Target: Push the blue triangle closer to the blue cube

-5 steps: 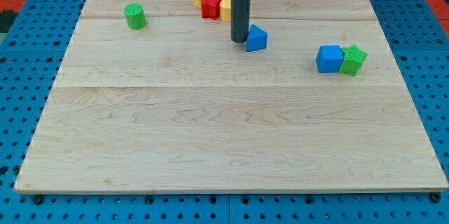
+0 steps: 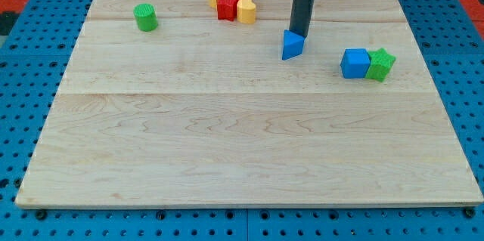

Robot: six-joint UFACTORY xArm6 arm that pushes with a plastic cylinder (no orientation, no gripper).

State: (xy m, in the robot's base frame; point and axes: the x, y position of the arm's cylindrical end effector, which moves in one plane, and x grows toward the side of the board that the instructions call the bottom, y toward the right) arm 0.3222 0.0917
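Note:
The blue triangle (image 2: 293, 45) lies on the wooden board, right of centre near the view's top. My tip (image 2: 299, 35) stands just above it in the view, touching or nearly touching its upper right edge. The blue cube (image 2: 355, 63) sits to the triangle's right and a little lower, with a clear gap of bare board between them.
A green star-shaped block (image 2: 381, 65) touches the blue cube's right side. A cluster of yellow and red blocks (image 2: 231, 1) sits at the board's top middle. A green cylinder (image 2: 145, 17) stands at the top left. The board (image 2: 227, 143) rests on a blue pegboard.
My tip moved from the triangle's left side to its upper right. The blue triangle slid a little to the right and down, and turned.

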